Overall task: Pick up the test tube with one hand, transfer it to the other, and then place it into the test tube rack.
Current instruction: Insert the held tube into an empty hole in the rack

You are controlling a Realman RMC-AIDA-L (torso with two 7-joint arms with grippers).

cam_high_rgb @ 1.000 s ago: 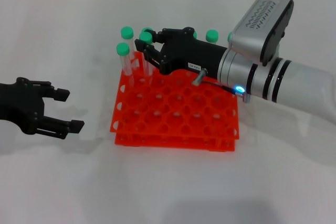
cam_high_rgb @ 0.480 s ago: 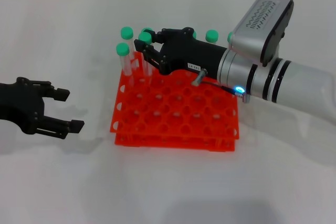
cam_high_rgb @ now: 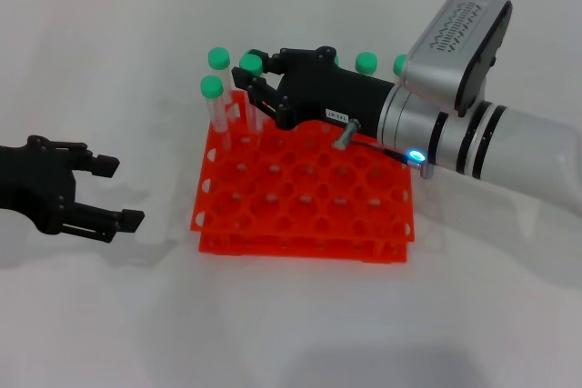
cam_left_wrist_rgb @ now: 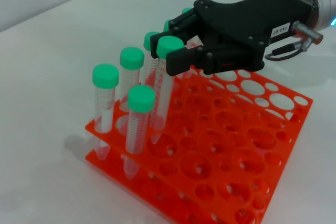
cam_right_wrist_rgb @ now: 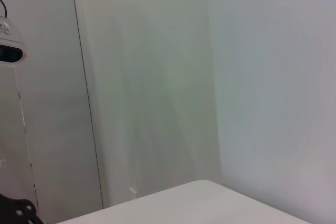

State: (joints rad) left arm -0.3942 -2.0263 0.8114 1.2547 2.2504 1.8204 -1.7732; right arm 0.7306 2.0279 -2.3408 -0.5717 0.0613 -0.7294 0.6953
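My right gripper (cam_high_rgb: 254, 85), black with a white label sticker, reaches over the back left of the orange-red test tube rack (cam_high_rgb: 305, 224). It is shut on a green-capped test tube (cam_high_rgb: 252, 65) just below the cap. In the left wrist view this tube (cam_left_wrist_rgb: 161, 93) leans a little, with its lower end down in a rack hole (cam_left_wrist_rgb: 157, 140). My left gripper (cam_high_rgb: 130, 192) is open and empty, low over the table to the left of the rack. The right wrist view shows a wall and a table edge.
Other green-capped tubes stand in the rack's back left holes (cam_high_rgb: 212, 88) (cam_high_rgb: 218, 58), close to the held tube. More green caps (cam_high_rgb: 366, 62) show behind my right arm. The rack's front holes (cam_high_rgb: 346, 197) hold nothing.
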